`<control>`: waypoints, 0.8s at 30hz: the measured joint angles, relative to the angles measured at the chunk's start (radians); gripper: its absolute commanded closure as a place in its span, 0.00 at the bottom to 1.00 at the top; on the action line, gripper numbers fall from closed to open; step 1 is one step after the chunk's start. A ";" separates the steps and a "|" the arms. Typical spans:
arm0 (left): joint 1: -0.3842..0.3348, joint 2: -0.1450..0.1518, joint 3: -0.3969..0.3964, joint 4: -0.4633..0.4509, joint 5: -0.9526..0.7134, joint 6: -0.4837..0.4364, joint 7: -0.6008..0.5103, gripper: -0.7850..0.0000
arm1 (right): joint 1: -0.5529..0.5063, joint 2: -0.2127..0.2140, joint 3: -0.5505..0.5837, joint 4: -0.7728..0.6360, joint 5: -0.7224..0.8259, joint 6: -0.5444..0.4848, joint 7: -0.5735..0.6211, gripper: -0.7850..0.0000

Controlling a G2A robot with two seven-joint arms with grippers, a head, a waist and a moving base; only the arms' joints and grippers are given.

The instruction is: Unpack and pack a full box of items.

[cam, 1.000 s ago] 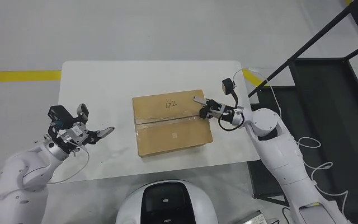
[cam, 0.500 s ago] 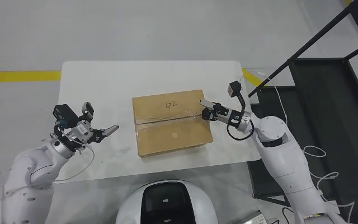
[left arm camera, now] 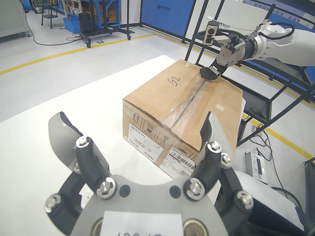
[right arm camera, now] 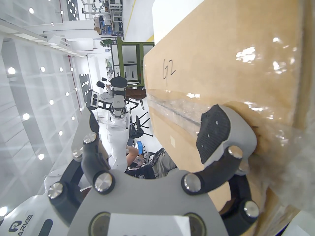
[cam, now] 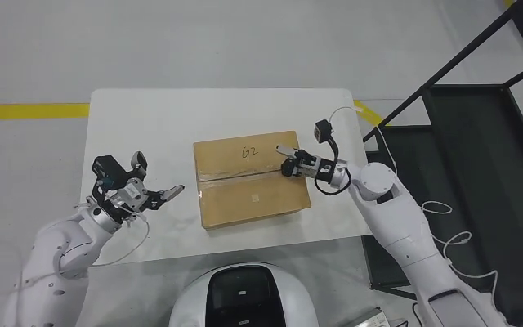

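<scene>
A sealed brown cardboard box (cam: 252,178) with a clear-taped centre seam stands in the middle of the white table (cam: 147,123). My right gripper (cam: 286,161) is open over the box's right end. One of its fingertips (right arm camera: 214,131) rests on the box top (right arm camera: 221,62) by the taped seam, and the other hangs in the air above. The left wrist view shows that right gripper (left arm camera: 211,73) at the far end of the box (left arm camera: 187,99). My left gripper (cam: 159,196) is open and empty, just left of the box and pointing at its near end (left arm camera: 135,128).
A black metal rack (cam: 458,123) stands close beside the table's right edge. A yellow line (cam: 41,109) runs across the floor on the left. Bare tabletop lies left of and behind the box.
My left gripper has moved right, closer to the box. My right gripper swung out, then came back farther left over the box top along the seam.
</scene>
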 measured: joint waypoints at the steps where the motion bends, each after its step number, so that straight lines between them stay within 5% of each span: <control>1: 0.007 0.000 -0.004 -0.004 0.000 0.000 0.006 0.00 | -0.001 -0.001 -0.002 -0.014 0.017 -0.003 0.013 0.00; 14: 0.048 0.004 -0.027 -0.006 -0.010 0.015 0.024 0.00 | 0.111 -0.042 -0.160 0.097 -0.023 0.025 -0.032 0.00; 24: 0.080 0.009 -0.069 -0.013 -0.017 0.016 0.032 0.00 | -0.027 0.002 0.046 -0.038 0.077 -0.040 0.030 0.00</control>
